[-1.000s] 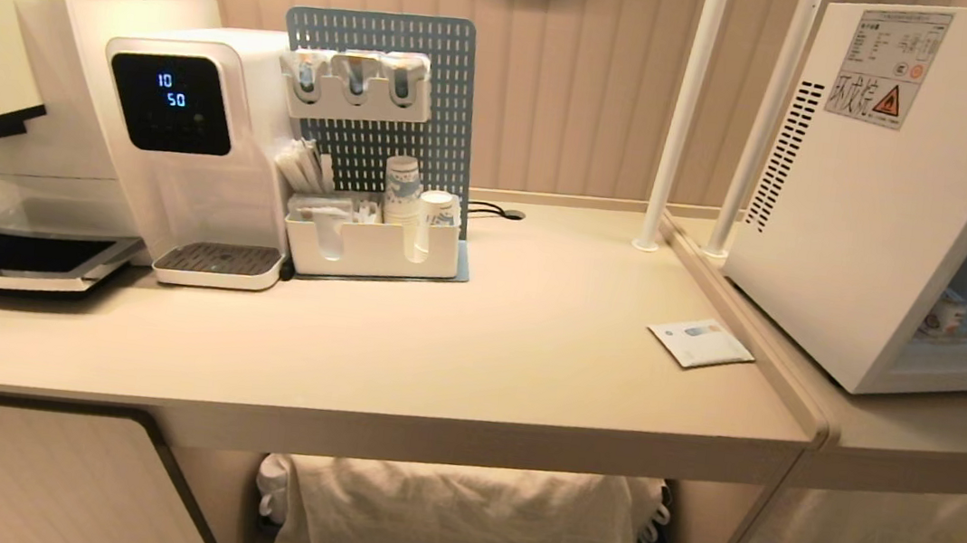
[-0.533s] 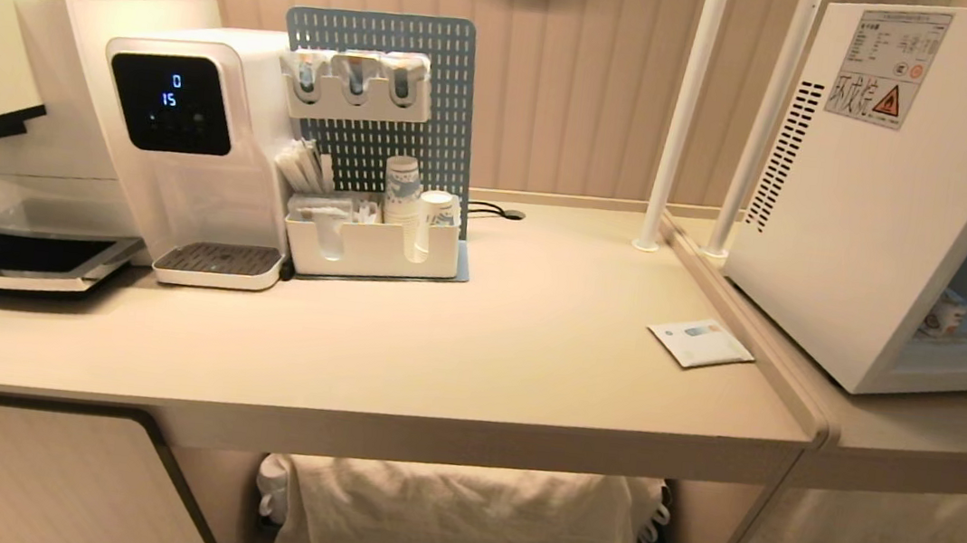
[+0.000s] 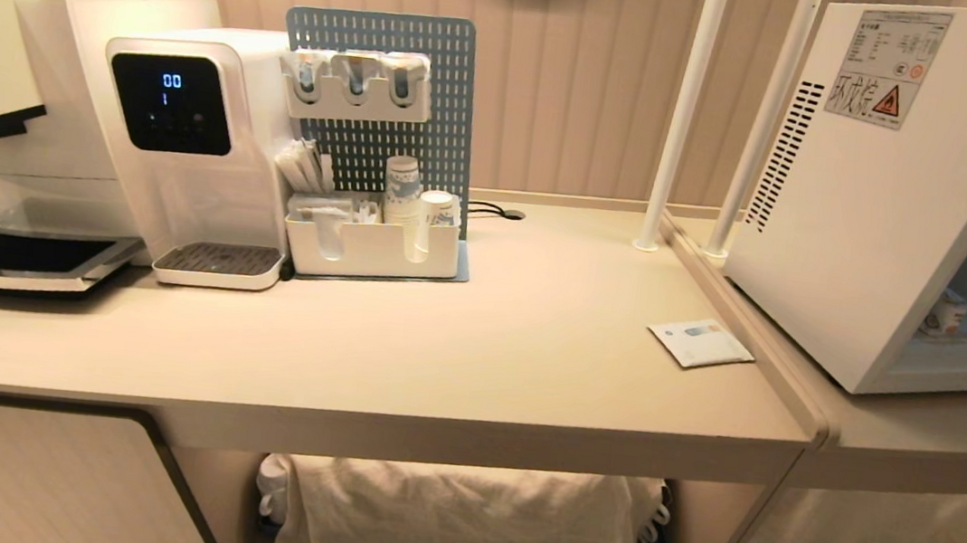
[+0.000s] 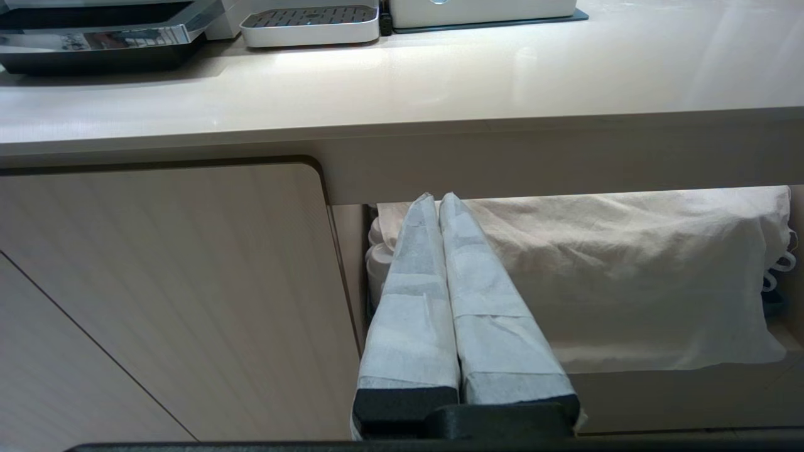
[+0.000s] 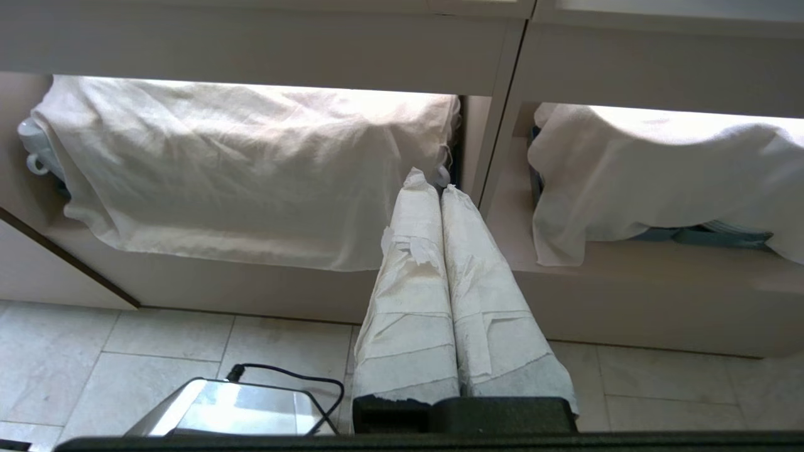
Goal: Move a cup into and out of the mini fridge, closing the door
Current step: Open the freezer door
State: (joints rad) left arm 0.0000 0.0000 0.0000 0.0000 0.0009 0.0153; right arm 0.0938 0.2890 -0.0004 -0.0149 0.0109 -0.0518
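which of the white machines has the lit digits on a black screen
The water dispenser, between the coffee machine and the pegboard. The mini fridge has only a sticker.

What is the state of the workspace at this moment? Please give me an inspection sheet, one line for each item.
Surface: beige counter, with a lower side counter on the right.
Job's things: mini fridge on the side counter; the cup on its bottom floor; the door is not in view.
Clutter: water dispenser, white organiser with paper cups, blue pegboard, flat white packet.
Grippers: left gripper shut, empty, below the counter edge; right gripper shut, empty, before the lower shelves.
Cables: black cable behind the organiser; another on the floor.
Surroundings: cloth-covered shelves, tiled floor.
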